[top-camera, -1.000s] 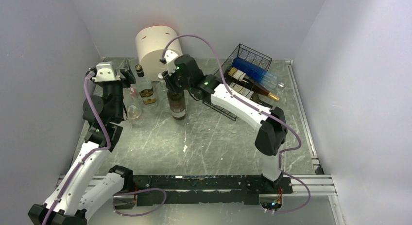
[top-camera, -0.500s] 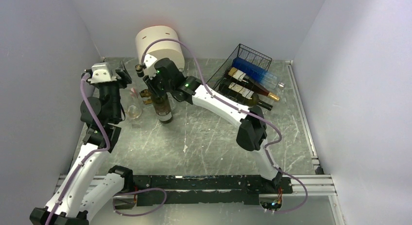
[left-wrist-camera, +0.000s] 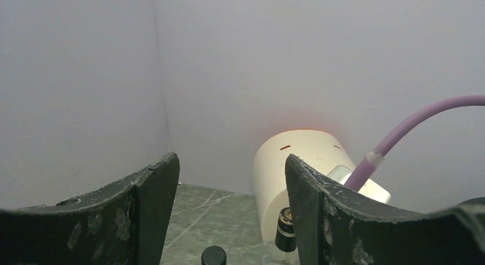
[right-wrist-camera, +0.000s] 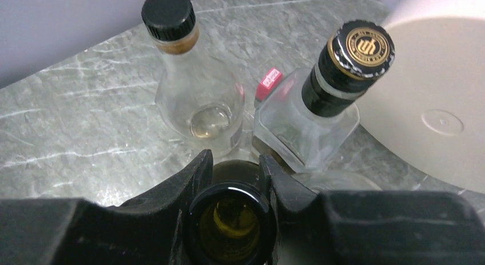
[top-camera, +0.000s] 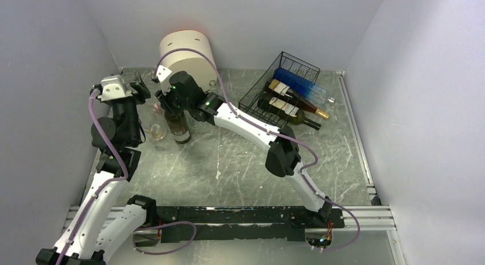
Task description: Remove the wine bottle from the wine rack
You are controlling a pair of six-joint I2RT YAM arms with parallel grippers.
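The right tool (top-camera: pixel 174 102) grips the neck of a dark green wine bottle (top-camera: pixel 181 127), its fingers (right-wrist-camera: pixel 200 167) pressed against both sides just below the open mouth. The wine bottle stands upright at the far left of the bench (top-camera: pixel 240 162), well apart from the wine rack (top-camera: pixel 294 64); whether its base touches the bench I cannot tell. The wine rack sits tilted at the far right, with a blue bottle (top-camera: pixel 300 84) and two dark labelled bottles (top-camera: pixel 289 105) lying across its wire rows. In the right wrist view, a round clear flask (right-wrist-camera: pixel 197 99) with a black cap and a square clear bottle (right-wrist-camera: pixel 320 116) with a black and gold cap stand just beyond the held neck, a small red tag (right-wrist-camera: pixel 269 80) between them. The cream cylinder (top-camera: pixel 183 56) stands behind this group. The left tool (left-wrist-camera: pixel 229 173) hangs above the left side of the bench, fingers spread wide with nothing between them, facing the back wall
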